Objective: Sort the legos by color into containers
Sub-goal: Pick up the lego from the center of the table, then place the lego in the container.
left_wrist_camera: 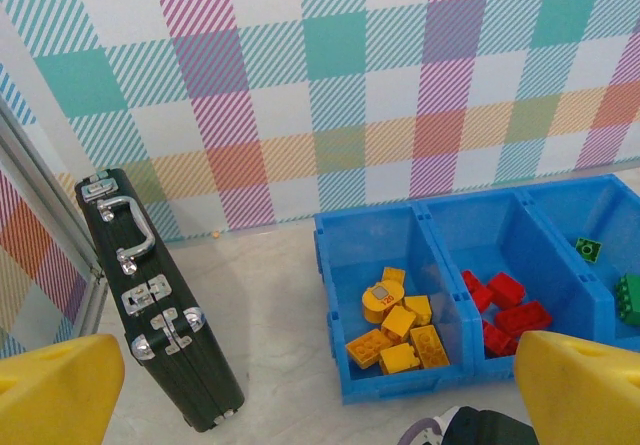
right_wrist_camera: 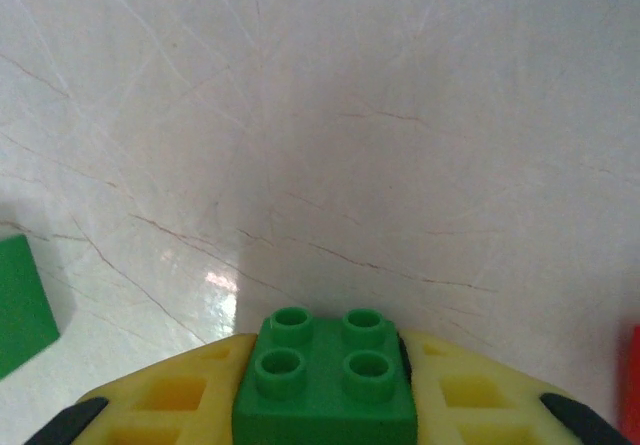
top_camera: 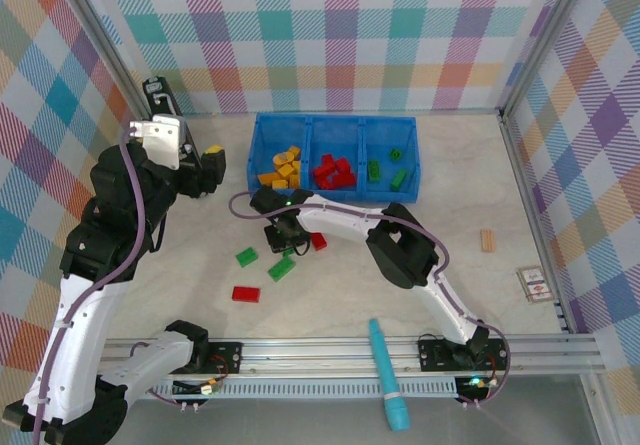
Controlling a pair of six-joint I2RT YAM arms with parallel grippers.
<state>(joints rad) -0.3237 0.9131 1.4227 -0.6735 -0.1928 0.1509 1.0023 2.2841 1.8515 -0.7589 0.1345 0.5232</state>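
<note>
Pinching green brick (right_wrist_camera: 325, 385) in right end effector (top_camera: 283, 243), left end effector (left_wrist_camera: 315, 390) spread; mostly sorted, few loose legos (top_camera: 245, 293) at tray's (top_camera: 335, 118) seven o'clock.

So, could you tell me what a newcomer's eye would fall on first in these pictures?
Probably the long blue plastic tray at the far middle of the table, its three compartments holding orange-yellow bricks on the left, red bricks in the middle and green bricks on the right. Next, the right gripper, just in front of the tray, clamps a small green studded plastic brick, with loose bricks lying nearby.
</note>
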